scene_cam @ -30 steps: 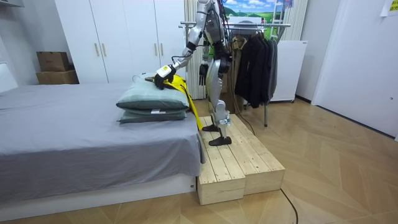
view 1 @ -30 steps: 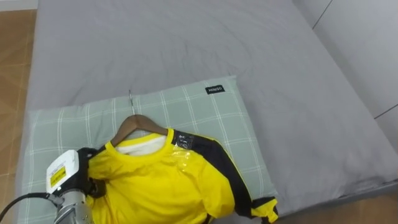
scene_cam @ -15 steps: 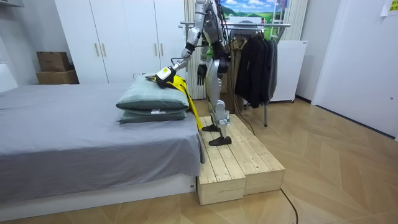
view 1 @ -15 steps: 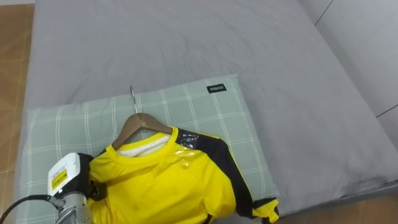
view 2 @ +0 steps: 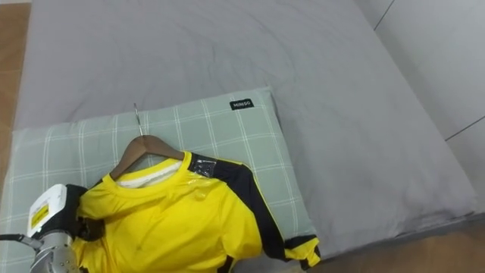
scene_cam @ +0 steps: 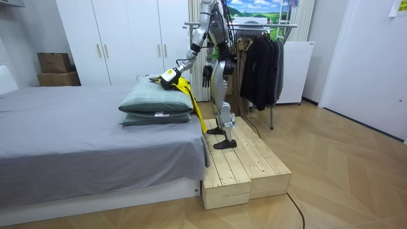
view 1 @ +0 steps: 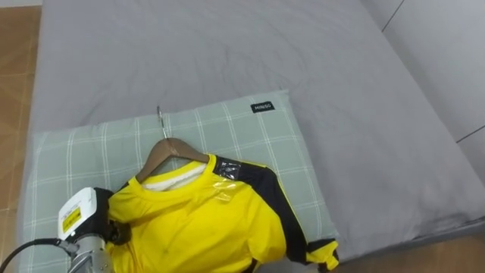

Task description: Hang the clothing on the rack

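Note:
A yellow shirt (view 1: 204, 220) with black side panels lies on a green checked pillow (view 1: 250, 136), hung on a wooden hanger (view 1: 170, 148) whose metal hook points up the bed. My left hand (view 1: 79, 212) sits at the shirt's left shoulder, its dark fingers curled round the cloth there. In the room view I stand on a wooden platform (scene_cam: 245, 168) beside the bed, with my left arm stretched out to the pillow and the left hand (scene_cam: 166, 74) on the shirt (scene_cam: 186, 92). The right hand (scene_cam: 206, 74) hangs at my side.
The grey bed (view 1: 227, 53) stretches beyond the pillow, which rests on a second pillow (scene_cam: 156, 118). Behind me a clothes rack (scene_cam: 254, 25) holds dark garments (scene_cam: 261, 63). White wardrobes (scene_cam: 121, 38) and cardboard boxes (scene_cam: 56, 67) line the far wall.
My left hand has drawn slightly back toward me with the shirt's shoulder. The hanger and shirt have barely shifted on the pillow.

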Controlling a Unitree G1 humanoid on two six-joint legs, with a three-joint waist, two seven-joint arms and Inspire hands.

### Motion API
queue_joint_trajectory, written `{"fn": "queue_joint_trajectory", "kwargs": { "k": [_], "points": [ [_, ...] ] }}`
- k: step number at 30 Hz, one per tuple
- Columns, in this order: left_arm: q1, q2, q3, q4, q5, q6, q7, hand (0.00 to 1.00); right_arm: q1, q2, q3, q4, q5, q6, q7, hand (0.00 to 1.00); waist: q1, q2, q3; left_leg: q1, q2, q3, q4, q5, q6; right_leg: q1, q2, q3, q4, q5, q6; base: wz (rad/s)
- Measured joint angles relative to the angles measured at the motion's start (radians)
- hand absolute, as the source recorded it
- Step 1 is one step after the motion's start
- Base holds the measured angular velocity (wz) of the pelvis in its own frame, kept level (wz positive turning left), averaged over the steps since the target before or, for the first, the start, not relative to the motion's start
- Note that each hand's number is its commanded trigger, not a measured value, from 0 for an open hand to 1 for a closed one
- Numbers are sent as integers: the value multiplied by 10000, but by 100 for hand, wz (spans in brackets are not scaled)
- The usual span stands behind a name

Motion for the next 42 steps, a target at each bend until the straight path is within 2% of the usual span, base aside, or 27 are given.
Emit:
{"fn": "queue_joint_trajectory", "kwargs": {
  "k": [6, 12, 16, 19, 21, 26, 28, 31, 33, 35, 37, 42],
  "points": [
    [18, -46, -1, 1, 2, 8, 1, 100, 4, 136, 0, 23, 0, -1, 12, 0, 28, 12, 0, 57, -3, 5, -9, 1, 0, 50, 5, 6, -2, 0, 0, 0],
    [189, -219, -49, -5, -49, 3, 3, 100, 71, 127, 15, 23, 37, -40, 1, 0, 237, 97, 18, 469, -1, 42, -161, 1, 0, 365, 12, 33, 11, 4, -4, -1],
    [249, -234, -238, -15, -64, -11, 82, 100, 75, 116, 8, 40, 41, -261, 3, 0, 237, 241, 6, 572, -7, -3, -197, 1, 0, 487, 4, -52, -9, 7, -1, 2],
    [316, -293, -387, -18, -88, -12, 224, 100, 79, 99, 7, 50, 35, -262, 14, 0, 233, 410, 9, 745, -4, -17, -206, 1, 0, 672, 3, -99, -20, 6, -1, 1],
    [417, -364, -404, -78, -79, -12, 262, 100, 115, 66, 4, 69, 23, -262, 10, 0, 246, 551, -47, 846, -4, -17, -228, 1, 0, 778, 4, -118, -24, 6, 0, 0],
    [1240, -379, -400, -762, 117, -19, 267, 100, 686, -116, -53, -13, -12, -321, 25, 0, 256, 930, -281, 1362, -9, -33, -398, 2, -2, 1369, 16, -72, -289, -21, 40, 1],
    [1348, -369, -376, -982, 172, -23, 268, 100, 880, -225, -64, -6, -6, -332, 26, 0, 297, 984, -319, 1482, -27, -83, -397, 2, -2, 1586, 24, -95, -474, -47, 85, 8],
    [1463, -364, -315, -1193, 641, -36, 270, 100, 1205, -323, -215, 32, 46, -343, 165, 0, 354, 983, -332, 1901, -29, -186, -445, 2, -2, 2065, 43, -150, -576, -47, 102, 9],
    [1654, -356, -316, -1766, 928, -36, 283, 100, 1324, -361, -400, -17, 47, -368, 224, 0, 344, 1016, -351, 1989, -42, -252, -447, 1, -2, 2224, 32, -232, -684, -36, 115, 9],
    [2124, -354, -321, -3195, 1628, -66, 392, 100, 1503, -357, -550, -45, 97, -458, 234, 0, 436, 1024, -359, 2030, -53, -278, -449, 1, -2, 2284, 23, -263, -677, -38, 122, 9],
    [2277, -354, -311, -3851, 2260, -155, 575, 100, 1588, -357, -742, -46, 100, -459, 250, 0, 503, 1052, -379, 2070, -60, -296, -449, 1, -1, 2325, 21, -300, -678, -29, 129, 3],
    [2578, -342, -262, -4487, 3103, -207, 728, 100, 1891, -372, -1008, -34, 285, -476, 319, 0, 507, 1195, -464, 2612, -90, -404, -560, 0, 0, 2931, 10, -363, -861, -39, 155, 3]
  ]
}}
